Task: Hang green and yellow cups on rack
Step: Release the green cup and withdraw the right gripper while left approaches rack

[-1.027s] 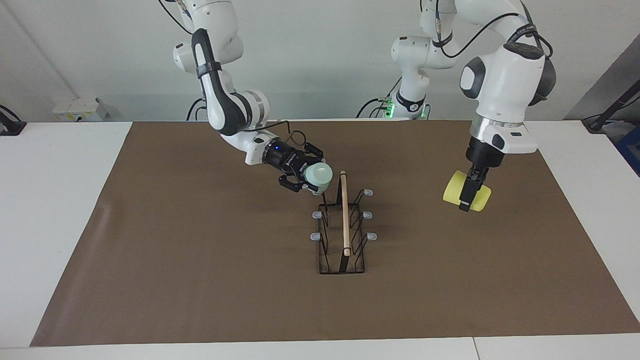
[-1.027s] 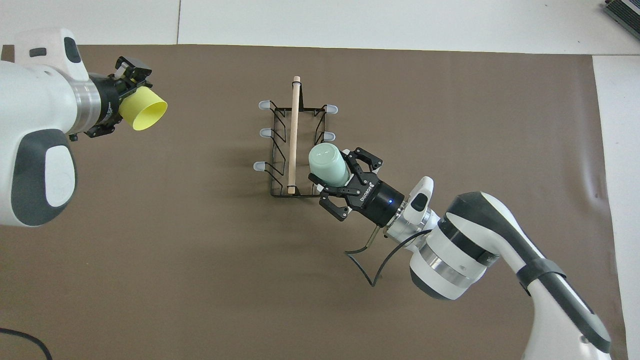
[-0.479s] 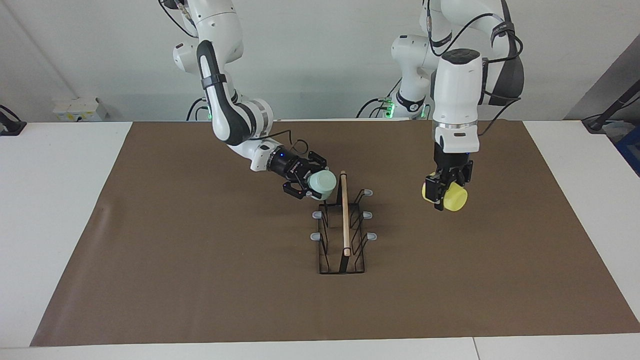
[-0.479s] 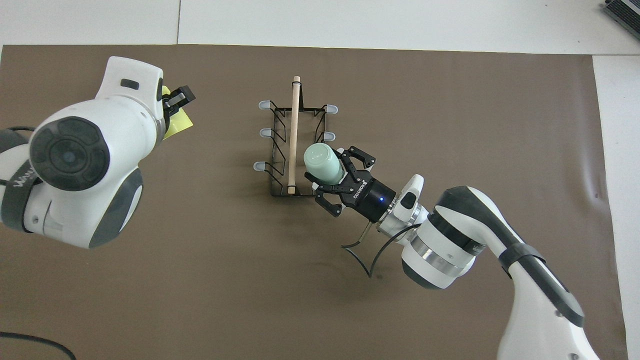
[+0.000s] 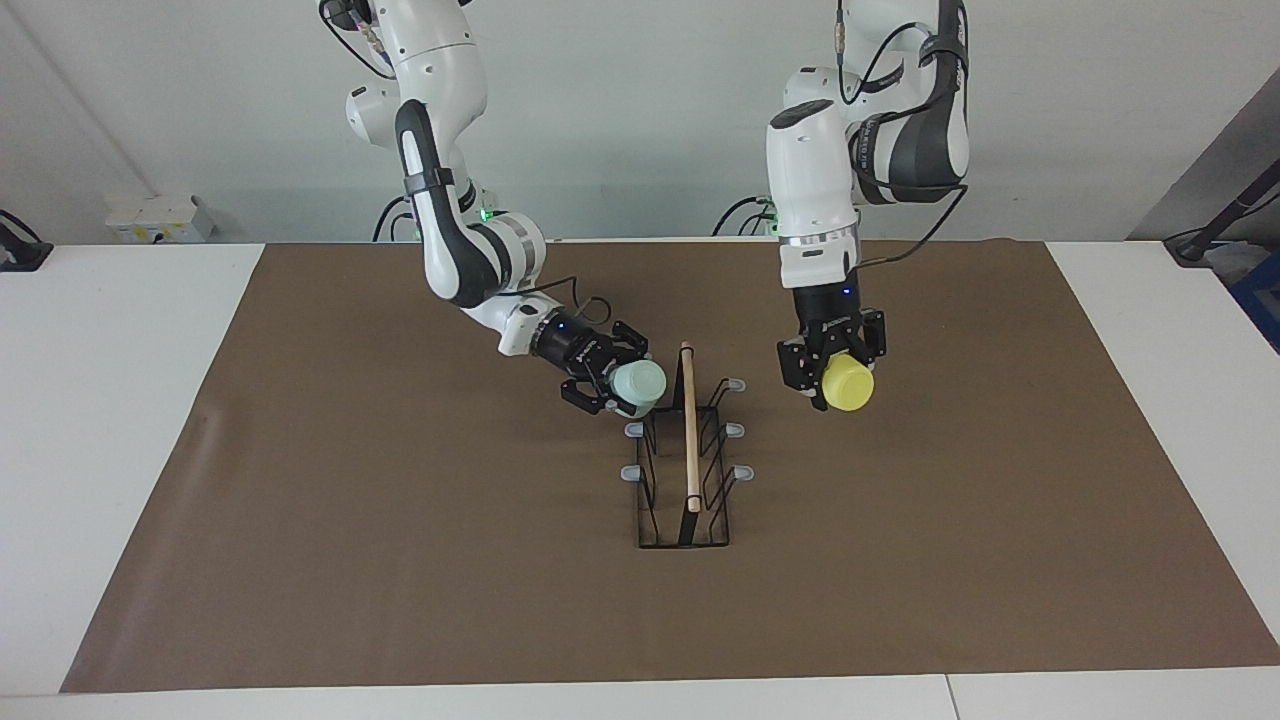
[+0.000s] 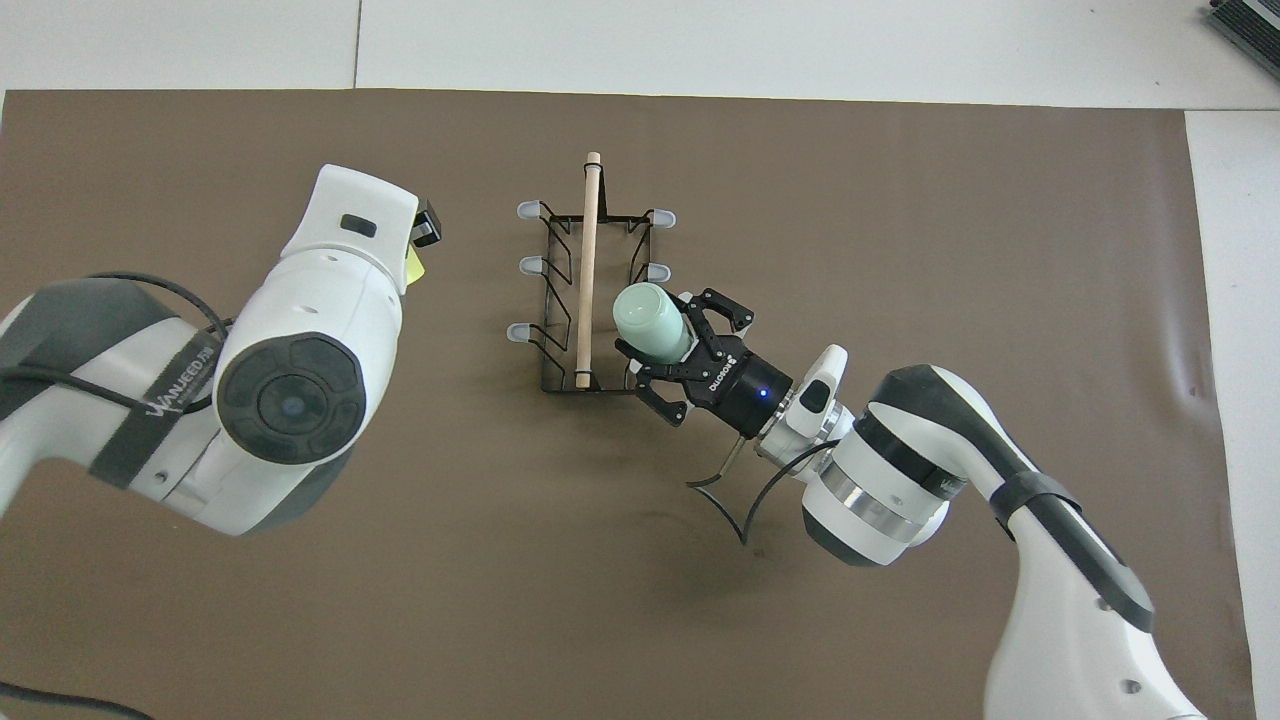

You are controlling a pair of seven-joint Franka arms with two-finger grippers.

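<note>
Gripping the green cup (image 5: 638,385), the right gripper (image 5: 612,378) is holding it tilted over the rack's (image 5: 686,470) end nearest the robots, beside the wooden rod (image 5: 688,428). The rack is standing mid-mat (image 5: 400,520). Toward the left arm's end, the left gripper (image 5: 832,362) is pinching the yellow cup (image 5: 848,385) in the air over the mat, beside the rack.

Mint green cup (image 5: 638,384) held tilted against black rack (image 5: 686,470), yellow cup (image 5: 847,385) aloft beside it
</note>
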